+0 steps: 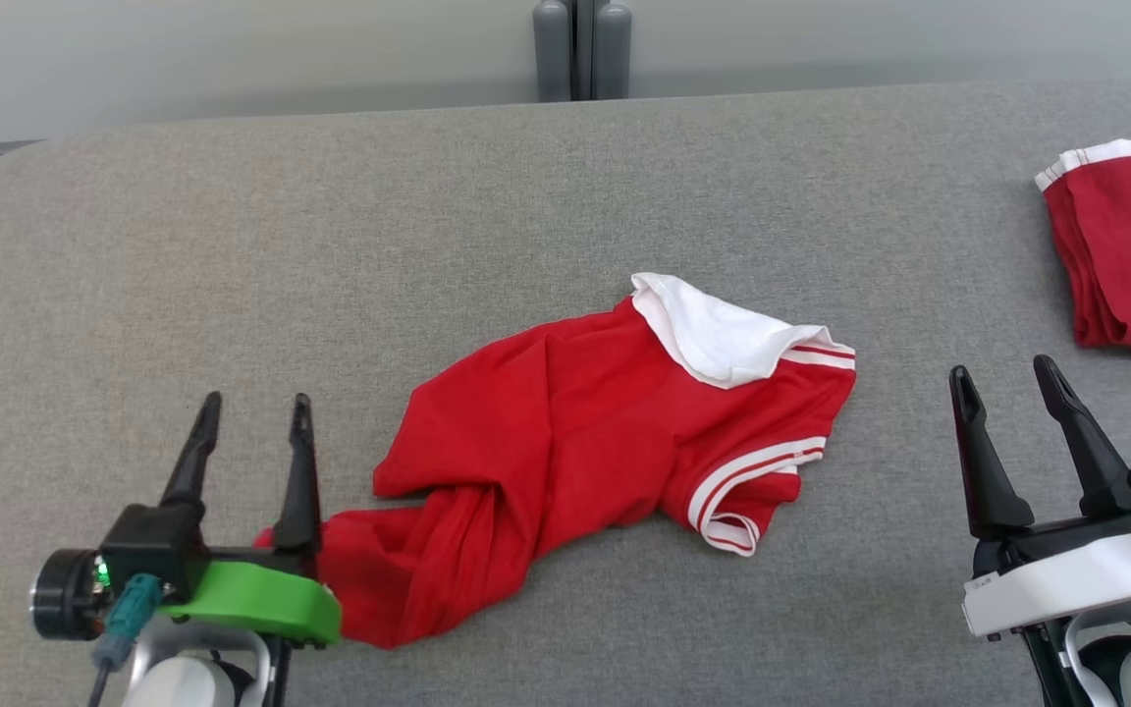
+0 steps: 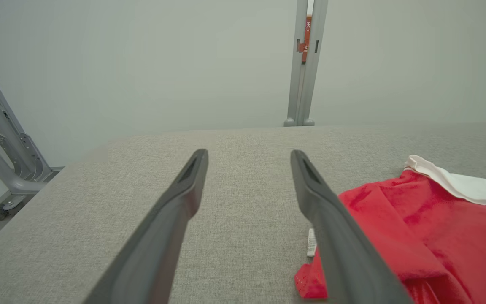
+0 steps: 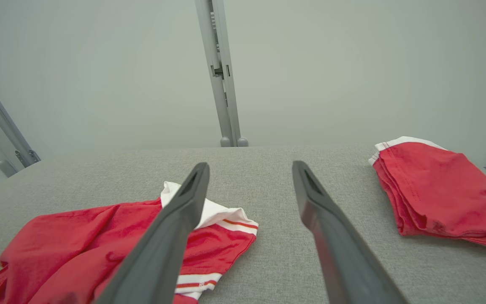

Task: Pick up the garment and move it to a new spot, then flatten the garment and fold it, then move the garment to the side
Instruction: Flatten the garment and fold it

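A crumpled red T-shirt (image 1: 585,432) with a white collar and striped sleeve cuffs lies on the grey fabric-covered table (image 1: 565,177) between the robot's two grippers, not yet picked up. The left gripper (image 1: 257,401) and the right gripper (image 1: 1002,368) both hover with fingers spread wide and nothing between them.

The shirt's long axis runs on a slant. Its bunched hem end sits at the base of the left gripper's inner finger, on the side toward the other arm. Whether it touches the green wrist housing (image 1: 251,599) or lies just beside it cannot be told. The collar and sleeve end stretches ahead of those fingertips, toward the right gripper.

In the left wrist view the red cloth runs alongside and under the inner finger, with a small white label (image 2: 311,242) at its edge and bare table in the gap between the two fingers. The right gripper's fingers stand apart from the striped sleeve, with a strip of bare table between.

The left arm looks the nearer and would likely need only a short inward shift to straddle the hem. A folded red garment (image 1: 1130,255) rests outboard of the right fingers, well apart from the shirt.
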### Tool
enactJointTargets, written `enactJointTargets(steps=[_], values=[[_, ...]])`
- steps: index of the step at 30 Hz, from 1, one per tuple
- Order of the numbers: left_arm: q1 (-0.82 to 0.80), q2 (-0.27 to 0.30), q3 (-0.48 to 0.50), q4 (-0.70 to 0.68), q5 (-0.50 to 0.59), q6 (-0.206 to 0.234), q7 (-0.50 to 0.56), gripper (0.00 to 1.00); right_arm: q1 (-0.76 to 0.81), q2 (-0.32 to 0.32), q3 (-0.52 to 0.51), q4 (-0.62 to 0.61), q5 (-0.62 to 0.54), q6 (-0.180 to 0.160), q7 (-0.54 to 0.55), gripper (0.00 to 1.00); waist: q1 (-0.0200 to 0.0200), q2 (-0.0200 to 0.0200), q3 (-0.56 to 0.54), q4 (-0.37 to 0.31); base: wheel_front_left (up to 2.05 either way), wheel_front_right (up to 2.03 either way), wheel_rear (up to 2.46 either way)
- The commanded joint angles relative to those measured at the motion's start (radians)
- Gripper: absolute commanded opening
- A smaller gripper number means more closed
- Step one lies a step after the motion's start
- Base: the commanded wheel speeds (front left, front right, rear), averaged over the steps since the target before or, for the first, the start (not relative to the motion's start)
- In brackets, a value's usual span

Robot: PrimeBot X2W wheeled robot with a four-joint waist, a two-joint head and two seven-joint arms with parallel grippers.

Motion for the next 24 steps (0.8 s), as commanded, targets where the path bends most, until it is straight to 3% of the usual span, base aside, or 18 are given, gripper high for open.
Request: enactJointTargets(steps=[1, 10, 16, 17, 18, 20, 24], values=[[-0.010, -0.001, -0.024, -0.014, 0.002, -0.013, 0.024, 1.00, 0.012, 0.000, -0.001, -0.004, -0.003, -0.002, 0.004, 1.00, 0.0000, 0.0000, 0.003, 0.002, 0.00, 0.00, 0.00], [-0.004, -0.062, -0.229, -0.020, -0.017, -0.108, 0.246, 1.00, -0.009, 0.001, 0.010, -0.001, -0.001, -0.002, 0.000, 1.00, 0.0000, 0.0000, 0.024, 0.000, 0.00, 0.00, 0.00], [-0.006, -0.075, -0.247, 0.057, -0.033, -0.104, 0.293, 1.00, -0.018, 0.002, 0.013, 0.009, 0.004, -0.002, -0.009, 1.00, 0.0000, 0.0000, 0.036, -0.006, 0.00, 0.00, 0.00], [-0.013, -0.073, -0.242, 0.069, -0.031, -0.100, 0.289, 0.88, -0.020, 0.002, 0.013, 0.011, 0.005, -0.002, -0.010, 1.00, 0.0000, 0.0000, 0.037, -0.007, 0.00, 0.00, 0.00], [-0.017, -0.070, -0.240, 0.087, -0.034, -0.100, 0.293, 0.38, -0.022, 0.002, 0.013, 0.013, 0.005, -0.002, -0.010, 1.00, 0.0000, 0.0000, 0.038, -0.008, 0.00, 0.00, 0.00], [-0.036, -0.068, -0.229, 0.108, -0.035, -0.098, 0.278, 0.00, -0.026, 0.002, 0.013, 0.014, 0.005, -0.002, -0.013, 1.00, 0.0000, 0.0000, 0.041, -0.010, 0.00, 0.00, 0.00], [-0.060, -0.062, -0.198, 0.143, -0.036, -0.085, 0.241, 0.00, -0.029, 0.004, 0.015, 0.017, 0.005, -0.002, -0.018, 1.00, 0.0000, 0.0000, 0.047, -0.013, 0.00, 0.00, 0.00]])
